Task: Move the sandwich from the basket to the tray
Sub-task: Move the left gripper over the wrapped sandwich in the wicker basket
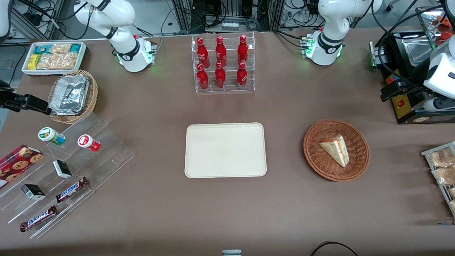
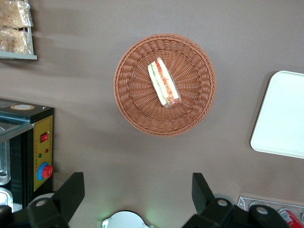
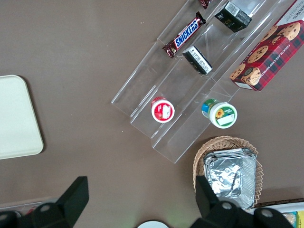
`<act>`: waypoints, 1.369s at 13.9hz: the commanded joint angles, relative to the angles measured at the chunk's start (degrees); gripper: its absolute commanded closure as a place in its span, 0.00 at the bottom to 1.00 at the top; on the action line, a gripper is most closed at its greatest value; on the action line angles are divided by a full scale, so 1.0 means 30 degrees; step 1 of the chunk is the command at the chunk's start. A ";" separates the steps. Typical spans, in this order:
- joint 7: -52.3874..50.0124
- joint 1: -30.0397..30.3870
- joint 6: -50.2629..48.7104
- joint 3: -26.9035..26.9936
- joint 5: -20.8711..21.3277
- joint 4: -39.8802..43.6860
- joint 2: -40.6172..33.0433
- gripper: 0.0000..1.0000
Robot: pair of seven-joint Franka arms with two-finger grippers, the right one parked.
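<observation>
A triangular sandwich [image 1: 336, 149] wedge of pale bread, its red, orange and green filling showing along the cut edge, lies inside the round reddish-brown woven wicker basket [image 1: 314, 156], slightly off-centre and clear of the rim. The basket sits on the brown table covering [image 1: 291, 213] toward the working arm's end of the table from the tray [image 1: 225, 170], the two well apart with a bare strip of cloth between them. The flat cream tray, rectangular with rounded corners and a low raised rim, holds nothing. Open cloth surrounds the basket on every side: a black appliance with a yellow control panel [image 2: 42, 150] stands farther from the front camera than the basket, toward the working arm's end, and a rack of bagged snacks [image 1: 440, 169] lies toward the same end, both well apart from the wicker rim. In the left wrist view the gripper [image 2: 137, 190] hangs high above the table near the basket, its two dark fingers [image 2: 71, 190] spread wide and holding nothing, not over the sandwich.
</observation>
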 commanded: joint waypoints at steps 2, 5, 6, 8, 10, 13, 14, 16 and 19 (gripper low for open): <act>-0.0027 -0.0134 -0.0347 -0.0047 -0.0160 0.0163 0.0077 0.00; -0.0438 -0.0105 0.1575 0.0099 -0.0043 -0.2024 -0.0096 0.00; -0.0467 -0.0105 0.2689 0.0099 -0.0042 -0.3079 -0.0418 0.00; -0.1224 -0.0076 0.5062 0.0099 -0.0042 -0.5248 -0.0567 0.00; -0.3298 -0.0105 0.7755 0.0070 -0.0013 -0.7007 -0.0422 0.00; -0.6379 -0.0164 1.0867 0.0012 -0.0042 -0.8565 0.0339 0.00; -0.7053 -0.0164 1.1396 -0.0017 -0.0042 -0.8714 0.0689 0.00; -0.7789 -0.0164 1.1751 -0.0018 -0.0042 -0.8715 0.1625 0.00; -0.9574 -0.0251 1.3184 -0.0396 -0.0013 -0.8744 0.3003 0.00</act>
